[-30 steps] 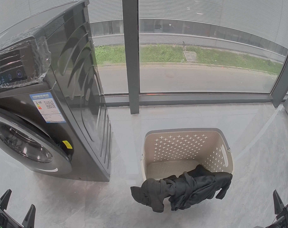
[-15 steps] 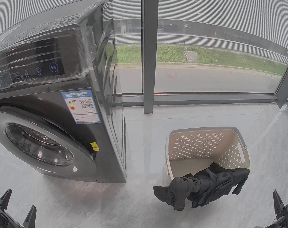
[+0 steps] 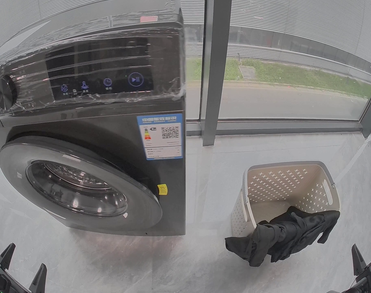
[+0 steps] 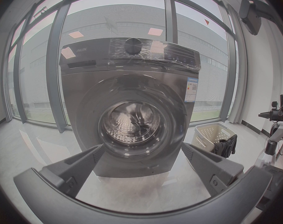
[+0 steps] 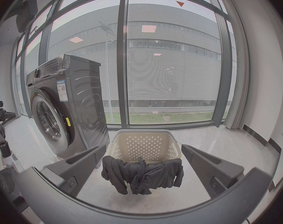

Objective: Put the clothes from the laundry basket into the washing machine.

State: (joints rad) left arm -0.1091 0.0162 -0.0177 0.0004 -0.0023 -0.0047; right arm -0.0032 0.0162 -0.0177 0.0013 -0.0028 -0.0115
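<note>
A cream laundry basket [image 3: 287,165] stands on the floor to the right of the dark grey washing machine [image 3: 91,114]. Black clothes [image 3: 283,235] hang over the basket's near rim. The machine's round door [image 3: 77,188] is closed. My left gripper [image 3: 24,261] is open and empty, low at the near left, facing the machine's door [image 4: 130,125]. My right gripper [image 3: 366,249] is open and empty at the near right, in front of the basket [image 5: 144,140] and the clothes [image 5: 144,175].
The floor is pale polished stone [image 3: 185,265]. A glass wall with a dark pillar [image 3: 216,62] runs behind the machine and basket. Open floor lies between my grippers and both objects.
I have moved sideways to the left, so machine and basket sit further right in the picture and the machine's front faces me. Clothes, basket and both grippers are unchanged.
</note>
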